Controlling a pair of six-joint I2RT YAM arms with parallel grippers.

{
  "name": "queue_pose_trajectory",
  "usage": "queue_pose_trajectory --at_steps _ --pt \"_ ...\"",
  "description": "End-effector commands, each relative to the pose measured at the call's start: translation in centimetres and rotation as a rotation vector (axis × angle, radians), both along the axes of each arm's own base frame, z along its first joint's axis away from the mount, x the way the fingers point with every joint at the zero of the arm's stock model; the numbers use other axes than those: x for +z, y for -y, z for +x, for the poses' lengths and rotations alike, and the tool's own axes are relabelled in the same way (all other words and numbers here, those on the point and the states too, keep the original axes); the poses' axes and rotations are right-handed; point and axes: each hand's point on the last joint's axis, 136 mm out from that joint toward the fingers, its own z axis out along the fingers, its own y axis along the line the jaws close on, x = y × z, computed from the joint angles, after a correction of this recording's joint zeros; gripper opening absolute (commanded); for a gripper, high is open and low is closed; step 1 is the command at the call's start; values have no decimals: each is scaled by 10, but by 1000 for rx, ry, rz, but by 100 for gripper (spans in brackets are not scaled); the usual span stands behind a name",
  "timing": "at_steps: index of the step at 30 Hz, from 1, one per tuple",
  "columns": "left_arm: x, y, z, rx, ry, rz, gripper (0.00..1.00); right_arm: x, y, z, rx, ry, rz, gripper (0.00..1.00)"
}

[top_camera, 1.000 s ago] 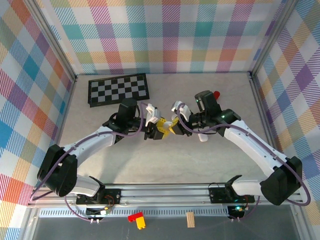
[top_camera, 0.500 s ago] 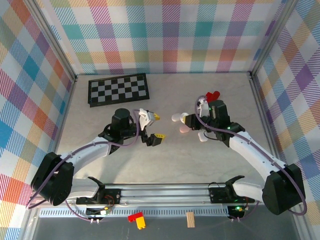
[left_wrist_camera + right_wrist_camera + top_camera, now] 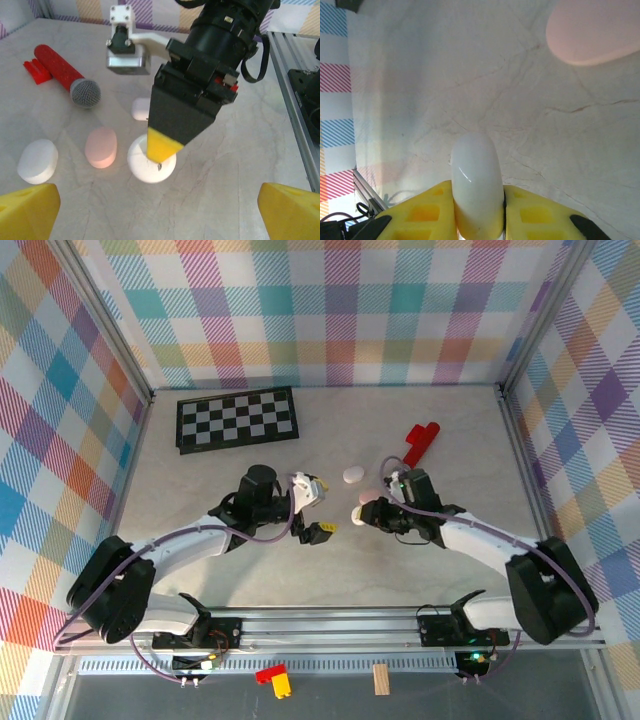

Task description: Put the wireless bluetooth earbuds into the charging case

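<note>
Jaws of your left gripper (image 3: 320, 507) stand wide apart and hold nothing, just left of the white pebble-shaped plastic case (image 3: 475, 165). Your right gripper (image 3: 479, 200) is clamped on that case from both sides. The case's long axis runs straight out along the fingers, and its rounded end points away from the wrist, toward your left gripper. A pink pebble-shaped case (image 3: 592, 30) lies near, apart from it.

We count three white pebbles (image 3: 37, 161) on the bench, though the smallest one (image 3: 141, 108) may be another kind of piece; we cannot tell. There is one pink pebble (image 3: 101, 146), one red microphone (image 3: 59, 73) toward the far right corner, and one checkerboard (image 3: 237, 420) at the far left corner. Past the near edge lie two blocks, one red-and-yellow block (image 3: 274, 677) and one wooden block (image 3: 380, 678).
</note>
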Motion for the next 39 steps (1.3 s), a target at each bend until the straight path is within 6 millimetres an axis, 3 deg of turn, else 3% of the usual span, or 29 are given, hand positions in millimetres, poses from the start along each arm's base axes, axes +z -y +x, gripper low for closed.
queue_pose_trajectory --at_steps 1,6,10,16,20,26,30,34,39 --pt "0 3 -7 -54 3 33 100 -10 -14 0 11 -23 44 22" --pt "-6 1 -13 -78 -19 67 100 -33 -20 2 19 -63 4 27" --pt "-13 0 -13 -86 -37 98 100 -37 -14 4 8 -52 -35 35" --pt "-9 -2 -11 -68 -37 93 100 -10 10 18 -31 95 -170 64" --pt "-2 -19 20 112 -24 40 100 23 40 35 -70 253 -310 80" --pt "8 -76 74 466 -5 -18 100 77 103 70 -209 540 -523 88" --pt "2 -138 106 806 5 -25 100 96 136 86 -236 707 -669 91" --pt "-16 -198 114 1065 30 25 100 88 149 99 -196 816 -792 98" --pt "-46 -262 119 1322 22 13 100 68 162 111 -239 850 -752 99"
